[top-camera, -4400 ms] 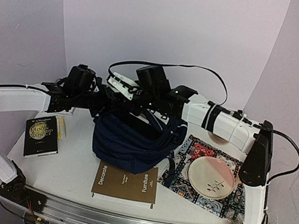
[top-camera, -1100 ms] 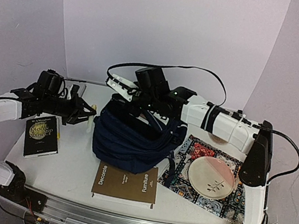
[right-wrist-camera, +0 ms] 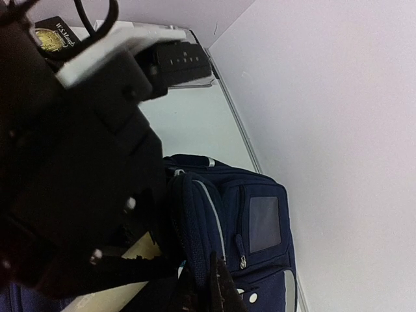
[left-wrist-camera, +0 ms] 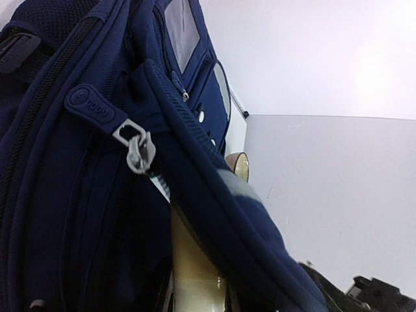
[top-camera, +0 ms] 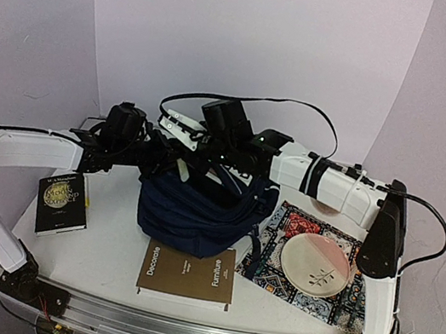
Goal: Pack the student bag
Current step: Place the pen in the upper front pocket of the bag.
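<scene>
1. The bag (top-camera: pixel 194 209) sits in the middle of the table (top-camera: pixel 104 254), mouth upward for loading.
2. Our right hand (right-wrist-camera: pixel 216 276) pinches its top edge tight, apparently to prop the opening.
3. Our left hand (top-camera: pixel 170 159) clamps a cream object (left-wrist-camera: pixel 195 260), which is tucked under the bag's rim.

L gripper (top-camera: pixel 164 155) was out over the black book (top-camera: pixel 61 201) by table's left edge a sec ago; now back at student bag (top-camera: pixel 189 213) top, cream item (left-wrist-camera: pixel 195 270) pushed into its opening.

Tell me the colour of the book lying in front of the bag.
The book is brown; clearest in the top external view.
</scene>
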`<state>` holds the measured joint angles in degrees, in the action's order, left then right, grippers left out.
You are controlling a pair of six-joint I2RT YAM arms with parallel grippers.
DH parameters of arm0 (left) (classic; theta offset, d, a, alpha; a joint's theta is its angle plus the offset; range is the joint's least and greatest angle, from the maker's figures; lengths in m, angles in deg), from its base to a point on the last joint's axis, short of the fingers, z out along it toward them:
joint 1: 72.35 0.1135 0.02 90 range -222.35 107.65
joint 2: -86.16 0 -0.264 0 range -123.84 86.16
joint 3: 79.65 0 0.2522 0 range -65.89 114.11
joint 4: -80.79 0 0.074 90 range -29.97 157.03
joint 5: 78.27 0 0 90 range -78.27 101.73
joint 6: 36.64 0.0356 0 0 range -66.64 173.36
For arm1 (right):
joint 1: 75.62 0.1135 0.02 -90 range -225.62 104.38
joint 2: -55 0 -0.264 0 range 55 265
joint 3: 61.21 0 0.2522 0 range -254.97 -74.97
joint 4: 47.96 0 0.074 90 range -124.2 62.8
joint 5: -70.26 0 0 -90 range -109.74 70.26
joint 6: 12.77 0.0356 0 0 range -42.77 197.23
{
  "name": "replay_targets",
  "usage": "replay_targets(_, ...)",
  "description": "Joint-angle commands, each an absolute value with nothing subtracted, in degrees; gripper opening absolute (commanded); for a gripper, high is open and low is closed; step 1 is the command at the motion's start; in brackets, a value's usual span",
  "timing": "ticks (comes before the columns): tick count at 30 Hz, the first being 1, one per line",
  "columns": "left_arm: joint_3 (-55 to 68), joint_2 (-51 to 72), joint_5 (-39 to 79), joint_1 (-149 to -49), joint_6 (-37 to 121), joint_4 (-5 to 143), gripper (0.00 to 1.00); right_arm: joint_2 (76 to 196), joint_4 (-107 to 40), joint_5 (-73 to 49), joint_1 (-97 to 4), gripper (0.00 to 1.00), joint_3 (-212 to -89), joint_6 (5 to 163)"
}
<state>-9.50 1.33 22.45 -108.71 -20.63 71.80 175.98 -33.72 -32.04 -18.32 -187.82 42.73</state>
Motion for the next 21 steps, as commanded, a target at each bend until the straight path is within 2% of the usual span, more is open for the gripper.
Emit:
replay_targets(1, -5.4, -0.3, 19.0, -109.7, -21.7, 76.2, 0.29, 175.1, -39.2, -32.1, -17.3, 0.0, -191.6, 43.6)
replay_targets(5, -5.9, 1.0, 17.0, -110.0, -21.2, 76.2, 0.46, 175.2, -39.2, -32.1, -17.3, 0.0, -191.7, 43.4)
replay_targets(9, -6.7, 2.8, 15.6, -110.0, -20.3, 76.1, 0.52, 175.5, -39.2, -32.1, -17.2, 0.0, -191.9, 43.5)
replay_targets(16, -9.3, 6.8, 14.6, -110.0, -16.7, 74.8, 0.53, 175.4, -39.2, -32.3, -17.2, 0.0, -191.7, 43.5)
replay_targets(21, -12.2, 11.2, 11.5, -110.0, -13.0, 68.4, 0.54, 175.3, -39.2, -32.8, -17.2, 0.0, -191.2, 43.4)
